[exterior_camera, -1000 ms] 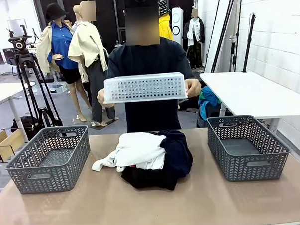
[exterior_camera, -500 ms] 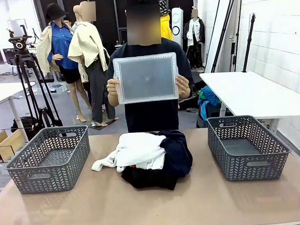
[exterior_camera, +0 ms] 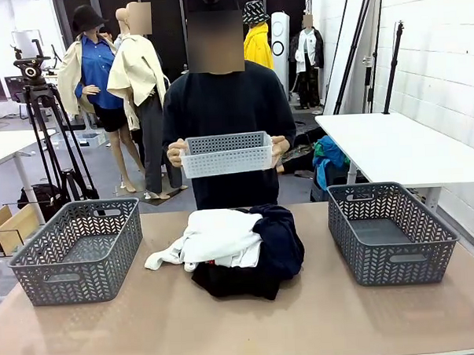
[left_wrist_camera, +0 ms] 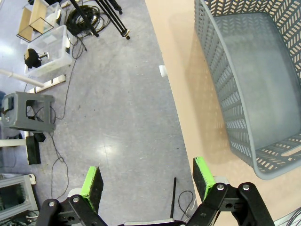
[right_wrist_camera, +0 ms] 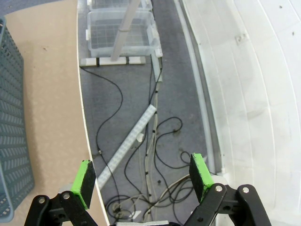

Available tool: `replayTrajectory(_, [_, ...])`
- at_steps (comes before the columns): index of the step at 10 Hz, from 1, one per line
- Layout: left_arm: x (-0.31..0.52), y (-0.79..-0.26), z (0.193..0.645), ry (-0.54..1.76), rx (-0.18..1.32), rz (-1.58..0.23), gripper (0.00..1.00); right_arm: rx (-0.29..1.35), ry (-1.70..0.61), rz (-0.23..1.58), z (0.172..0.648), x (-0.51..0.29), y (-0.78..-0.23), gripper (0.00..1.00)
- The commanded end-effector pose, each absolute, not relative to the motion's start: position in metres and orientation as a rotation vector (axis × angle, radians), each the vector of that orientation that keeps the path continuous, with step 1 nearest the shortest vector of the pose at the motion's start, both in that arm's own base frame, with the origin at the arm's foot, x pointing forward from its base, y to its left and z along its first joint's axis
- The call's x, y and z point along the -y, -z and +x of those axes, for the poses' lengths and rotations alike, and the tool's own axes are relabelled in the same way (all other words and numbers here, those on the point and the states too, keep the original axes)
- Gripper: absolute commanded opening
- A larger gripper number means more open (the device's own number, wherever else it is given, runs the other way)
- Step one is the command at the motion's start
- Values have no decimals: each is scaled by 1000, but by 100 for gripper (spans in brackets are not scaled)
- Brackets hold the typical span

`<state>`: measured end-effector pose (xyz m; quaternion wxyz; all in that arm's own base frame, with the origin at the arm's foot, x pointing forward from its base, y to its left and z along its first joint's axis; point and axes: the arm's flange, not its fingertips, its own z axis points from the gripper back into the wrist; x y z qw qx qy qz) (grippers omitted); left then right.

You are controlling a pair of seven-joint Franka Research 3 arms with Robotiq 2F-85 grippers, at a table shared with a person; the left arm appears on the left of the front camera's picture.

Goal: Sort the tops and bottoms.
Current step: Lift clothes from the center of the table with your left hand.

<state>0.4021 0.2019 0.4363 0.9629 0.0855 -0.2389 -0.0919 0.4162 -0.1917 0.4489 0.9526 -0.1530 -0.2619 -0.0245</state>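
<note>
front view has the soft white cloth tops [exterior_camera: 220, 235] draped over the dark navy and black cloth bottoms [exterior_camera: 278, 250] in one tangled heap mid-table, between grey plastic lattice baskets [exterior_camera: 75, 251]; a careless pinch would likely drag both kinds together. left gripper [left_wrist_camera: 148, 181] and right gripper [right_wrist_camera: 141, 176] hang spread wide, empty, near the table's edges.

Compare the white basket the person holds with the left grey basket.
The white basket is held up in the person's hands; the grey basket rests on the table. The white basket looks shallower than the grey basket. The white basket has small holes, the grey basket a herringbone lattice. Both are rectangular and upright.
</note>
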Motion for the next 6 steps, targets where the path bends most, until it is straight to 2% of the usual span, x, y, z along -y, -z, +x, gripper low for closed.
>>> replayTrajectory(1, [-203, -437, 402, 173, 480, 190, 100, 529, 46, -312, 417, 192, -449, 100])
replayTrajectory(6, [-203, -437, 402, 173, 480, 190, 100, 529, 46, -312, 417, 192, -449, 100])
